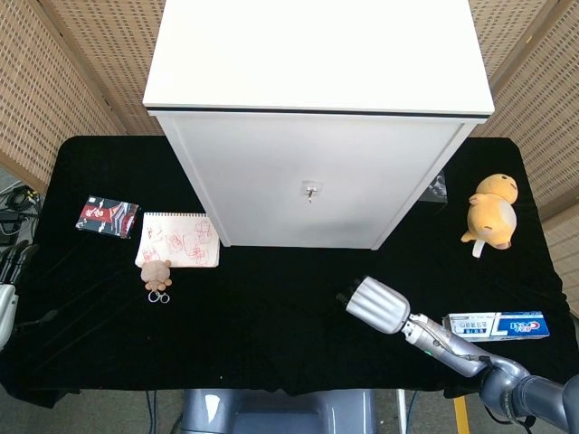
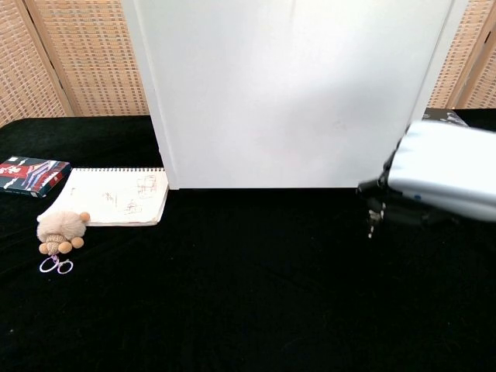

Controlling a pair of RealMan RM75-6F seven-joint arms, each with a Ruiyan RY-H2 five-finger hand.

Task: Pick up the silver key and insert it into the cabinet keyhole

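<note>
Right hand (image 2: 434, 184) gripped the silver key (image 2: 373, 222), raised off the black tablecloth (image 2: 248, 294), short of the white cabinet (image 1: 317, 136). Left hand (image 1: 7, 287) at the edge, state unclear. Risk: the dangling key twists and misses the keyhole (image 1: 310, 190).

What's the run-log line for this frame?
phase: carry | right hand: holds silver key, raised off table | left hand: idle at table edge | cabinet keyhole: not reached
</note>
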